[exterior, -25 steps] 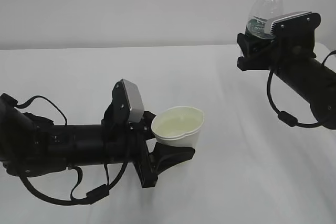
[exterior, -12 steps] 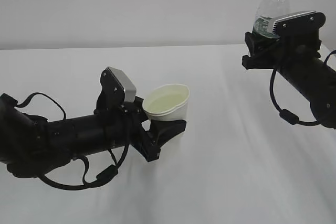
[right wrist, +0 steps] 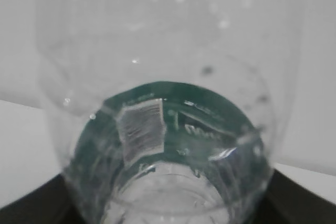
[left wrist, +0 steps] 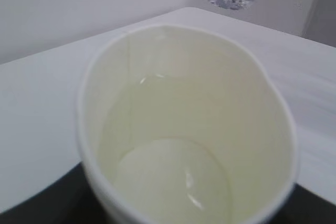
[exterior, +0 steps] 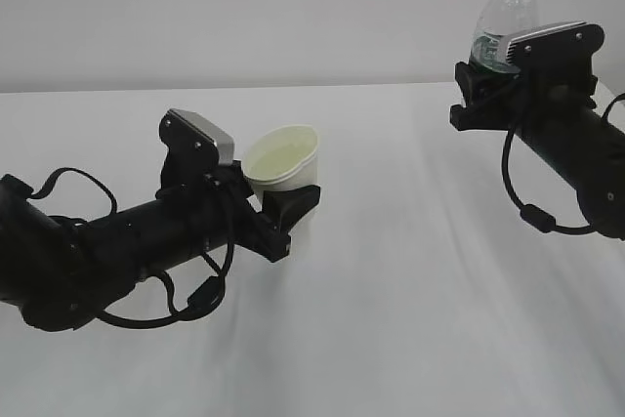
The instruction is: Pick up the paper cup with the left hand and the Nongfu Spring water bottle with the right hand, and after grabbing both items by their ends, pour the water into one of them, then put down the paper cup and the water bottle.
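White desk and pale wall frame both arms. Left pincer grips the paper cup (water pooled inside) at left-centre; right pincer holds the uncapped Nongfu Spring water bottle upright, raised at far right.

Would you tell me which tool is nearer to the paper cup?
Left. The left tool is clamped on the paper cup; the right tool holds the bottle raised, far across the table.
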`<state>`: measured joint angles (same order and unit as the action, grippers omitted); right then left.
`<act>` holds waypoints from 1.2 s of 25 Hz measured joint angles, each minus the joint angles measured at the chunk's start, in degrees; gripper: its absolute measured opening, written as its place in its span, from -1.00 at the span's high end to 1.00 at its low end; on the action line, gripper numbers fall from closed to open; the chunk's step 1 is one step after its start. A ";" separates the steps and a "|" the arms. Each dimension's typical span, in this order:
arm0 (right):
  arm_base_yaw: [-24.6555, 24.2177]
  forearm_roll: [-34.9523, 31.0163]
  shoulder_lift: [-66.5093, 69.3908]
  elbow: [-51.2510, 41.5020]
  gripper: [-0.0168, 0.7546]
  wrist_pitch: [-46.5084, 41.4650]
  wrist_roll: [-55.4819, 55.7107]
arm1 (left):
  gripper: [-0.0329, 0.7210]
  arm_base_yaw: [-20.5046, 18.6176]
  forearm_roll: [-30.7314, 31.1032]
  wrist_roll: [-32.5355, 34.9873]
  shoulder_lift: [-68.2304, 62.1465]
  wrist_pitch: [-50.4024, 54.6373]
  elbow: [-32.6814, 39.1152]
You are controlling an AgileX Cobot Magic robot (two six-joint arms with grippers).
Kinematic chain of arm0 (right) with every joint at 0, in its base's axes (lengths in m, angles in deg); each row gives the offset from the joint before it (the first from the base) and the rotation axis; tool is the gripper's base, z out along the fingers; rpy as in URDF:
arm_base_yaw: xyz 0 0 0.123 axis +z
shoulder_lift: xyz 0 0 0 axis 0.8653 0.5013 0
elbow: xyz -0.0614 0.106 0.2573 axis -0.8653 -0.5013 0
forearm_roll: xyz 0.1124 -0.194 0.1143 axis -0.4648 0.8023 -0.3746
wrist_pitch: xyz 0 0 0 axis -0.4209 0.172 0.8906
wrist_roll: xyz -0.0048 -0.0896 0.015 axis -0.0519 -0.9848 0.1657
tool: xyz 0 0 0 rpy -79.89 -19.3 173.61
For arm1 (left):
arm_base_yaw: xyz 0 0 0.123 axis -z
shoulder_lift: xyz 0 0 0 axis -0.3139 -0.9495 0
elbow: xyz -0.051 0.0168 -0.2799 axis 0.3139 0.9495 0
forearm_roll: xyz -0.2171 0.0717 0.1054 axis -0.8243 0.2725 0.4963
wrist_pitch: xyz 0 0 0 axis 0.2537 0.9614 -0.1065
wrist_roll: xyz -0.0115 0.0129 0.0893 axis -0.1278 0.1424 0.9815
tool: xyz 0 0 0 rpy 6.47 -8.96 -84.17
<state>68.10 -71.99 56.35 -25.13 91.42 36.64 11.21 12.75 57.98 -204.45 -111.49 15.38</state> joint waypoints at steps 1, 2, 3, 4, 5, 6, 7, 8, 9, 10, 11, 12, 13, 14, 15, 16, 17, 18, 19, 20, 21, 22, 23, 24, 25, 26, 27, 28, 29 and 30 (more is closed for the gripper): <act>0.00 0.00 0.00 0.00 -0.23 -0.43 0.00 | -0.28 0.00 -1.33 0.49 0.00 0.00 0.00; 0.00 0.00 0.00 0.00 -0.23 -0.97 0.00 | -0.28 0.00 -2.60 0.78 0.00 0.00 0.00; 0.00 0.00 0.00 0.00 -0.23 -1.09 0.00 | -0.28 0.00 -3.78 1.04 0.00 0.00 0.00; 0.00 -0.08 0.00 0.00 -0.23 -1.13 0.00 | -0.28 0.00 -4.59 1.51 0.00 0.00 0.00; 0.00 -0.08 0.00 0.00 -0.23 -1.13 0.00 | -0.28 0.00 -5.46 2.14 0.00 0.00 0.00; 0.00 -0.08 0.00 0.00 -0.23 -1.13 0.00 | -0.28 0.00 -6.14 2.98 0.00 0.00 0.00; 0.00 -0.08 0.00 0.00 -0.23 -1.22 0.00 | -0.28 0.00 -6.81 3.71 0.00 0.00 0.00; 0.00 -0.08 0.00 0.00 -0.23 -1.37 0.00 | -0.28 0.00 -7.38 3.99 0.00 0.00 0.00; 0.00 -0.08 0.00 0.00 -0.23 -1.40 0.00 | -0.28 -0.11 -7.88 4.11 0.00 0.00 0.00; 0.00 -0.08 0.00 0.00 -0.23 -1.40 -0.10 | -0.28 -0.50 -8.27 4.23 0.00 0.00 0.00; 0.00 -0.08 0.00 0.00 -0.23 -1.40 -0.10 | -0.28 -0.78 -8.62 4.35 0.00 0.00 0.00; 0.00 -0.08 0.00 0.00 -0.23 -1.40 -0.10 | -0.28 -1.28 -8.83 4.35 0.00 0.10 0.00; 0.00 -0.08 0.00 0.00 -0.23 -1.40 -0.10 | -0.28 -1.98 -8.92 4.45 0.00 0.10 0.07; 0.00 -0.08 0.00 0.00 -0.23 -1.40 -0.10 | -0.28 -2.56 -9.05 4.44 0.00 0.10 0.07; 0.00 -0.08 0.00 0.00 -0.23 -1.40 -0.10 | -0.28 -3.31 -9.05 4.44 0.00 0.10 0.07; 0.00 -0.08 0.00 0.00 -0.23 -1.40 -0.10 | -0.27 -3.91 -9.13 4.44 0.00 0.10 0.07; 0.00 -0.08 0.00 0.00 -0.23 -1.40 -0.10 | -0.27 -4.79 -9.27 4.44 0.00 0.10 0.07; 0.00 -0.08 0.00 0.00 -0.23 -1.40 -0.21 | -0.27 -5.44 -9.32 4.44 0.00 0.10 0.07; 0.00 -0.08 0.00 0.00 -0.23 -1.40 -0.21 | -0.27 -6.14 -9.42 4.44 0.00 0.10 0.07; 0.00 -0.08 0.00 0.00 -0.23 -1.40 -0.21 | -0.27 -6.69 -9.46 4.44 0.00 0.10 0.07; 0.00 -0.08 0.00 0.00 -0.23 -1.40 -0.32 | -0.27 -7.31 -9.46 4.47 0.00 0.10 0.07; 0.00 -0.08 0.00 0.00 -0.23 -1.40 -0.32 | -0.27 -7.93 -9.46 4.47 0.00 0.10 0.07; 0.00 -0.08 0.00 0.00 -0.23 -1.40 -0.32 | -0.27 -8.53 -9.46 4.47 0.00 0.10 0.07; 0.00 -0.08 0.00 0.00 -0.23 -1.40 -0.32 | -0.27 -9.16 -9.46 4.57 0.00 0.10 0.07; 0.00 -0.08 0.00 0.00 -0.23 -1.40 -0.32 | -0.27 -9.67 -9.46 4.57 0.00 0.10 0.07; 0.00 -0.08 0.00 0.00 -0.23 -1.40 -0.32 | -0.27 -10.12 -9.46 4.57 0.00 0.10 0.07; 0.00 -0.08 0.00 0.00 -0.23 -1.40 -0.32 | -0.27 -10.84 -9.46 4.57 0.00 0.10 0.07; 0.00 -0.08 0.00 0.00 -0.23 -1.40 -0.32 | -0.27 -11.49 -9.46 4.70 0.00 0.10 0.07; 0.00 -0.08 0.00 0.00 -0.23 -1.40 -0.32 | -0.27 -12.12 -9.46 5.08 0.00 0.10 0.07; 0.00 -0.08 0.00 0.00 -0.23 -1.40 -0.32 | -0.27 -12.70 -9.46 5.38 0.00 0.10 0.07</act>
<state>68.10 -72.08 56.35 -25.13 90.02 36.32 -1.49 3.30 63.36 -204.45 -111.38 15.45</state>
